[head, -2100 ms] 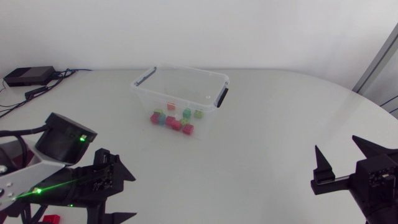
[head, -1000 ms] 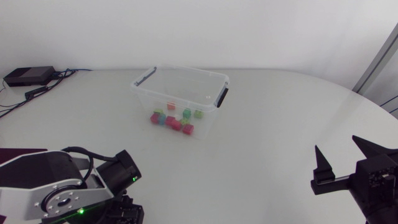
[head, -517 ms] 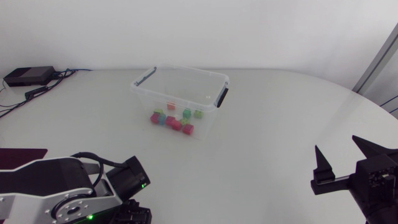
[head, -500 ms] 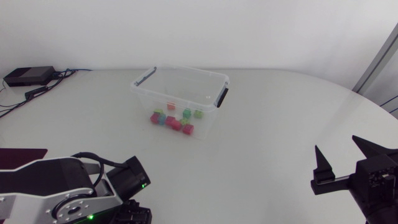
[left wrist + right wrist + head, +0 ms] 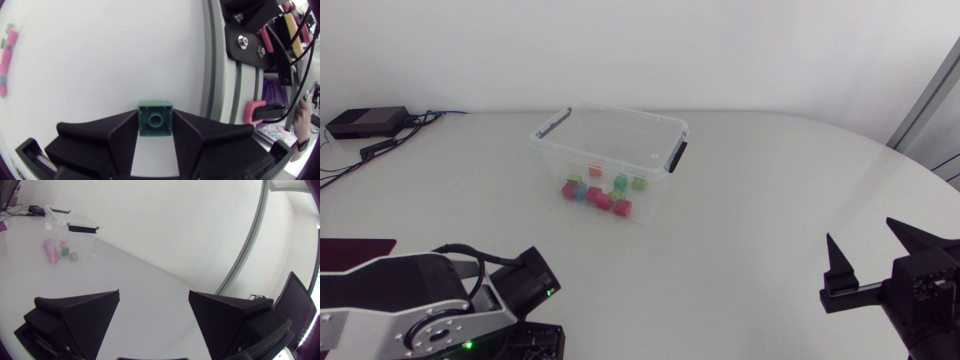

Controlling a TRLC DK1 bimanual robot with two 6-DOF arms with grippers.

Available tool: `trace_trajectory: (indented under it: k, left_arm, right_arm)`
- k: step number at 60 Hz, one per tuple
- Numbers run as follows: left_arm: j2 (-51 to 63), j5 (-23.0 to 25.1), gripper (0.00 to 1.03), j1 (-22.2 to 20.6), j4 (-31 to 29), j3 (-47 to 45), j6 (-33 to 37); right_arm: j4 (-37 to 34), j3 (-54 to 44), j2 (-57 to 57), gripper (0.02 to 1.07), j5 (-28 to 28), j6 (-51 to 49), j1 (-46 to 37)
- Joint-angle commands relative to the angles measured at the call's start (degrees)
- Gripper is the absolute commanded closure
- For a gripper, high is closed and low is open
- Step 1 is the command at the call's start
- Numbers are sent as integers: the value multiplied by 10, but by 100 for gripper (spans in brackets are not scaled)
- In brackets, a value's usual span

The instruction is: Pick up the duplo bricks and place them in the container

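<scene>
Green duplo brick [image 5: 155, 120] clamped in left end effector [image 5: 155, 113], at its tips; right end effector [image 5: 154, 292] spread wide.

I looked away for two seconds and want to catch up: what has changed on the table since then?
The left gripper, open and raised before, swung round and down and now clamps a green brick. The right gripper, open, the container and the bricks inside it have not moved.
</scene>
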Motion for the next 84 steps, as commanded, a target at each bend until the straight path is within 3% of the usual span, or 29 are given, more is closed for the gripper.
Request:
trace_trajectory:
  k: [1, 8, 19, 31, 41, 43, 66, 84]
  left_arm:
    - [-25, -11, 100, 17, 3, 7, -3]
    - [-63, -20, 100, 42, -7, 44, 0]
    - [-71, -18, 100, 120, 18, 134, -1]
    - [-25, -15, 100, 171, 134, 200, -72]
    - [12, -13, 100, 183, 210, 239, -130]
    - [23, -13, 100, 193, 253, 248, -162]
    - [67, -2, 100, 251, 511, 269, -334]
    - [185, -22, 100, 255, 591, 321, -397]
  right_arm:
    - [-1, -12, -3, 7, 1, 11, 2]
    - [-1, -12, -3, 7, 1, 11, 2]
    - [-1, -11, -3, 7, 1, 11, 2]
    - [-1, -11, -3, 7, 1, 11, 2]
    - [-1, -12, -3, 7, 1, 11, 2]
    - [-1, -12, -3, 7, 1, 11, 2]
    - [-1, -12, -3, 7, 1, 11, 2]
    - [-1, -12, -3, 7, 1, 11, 2]
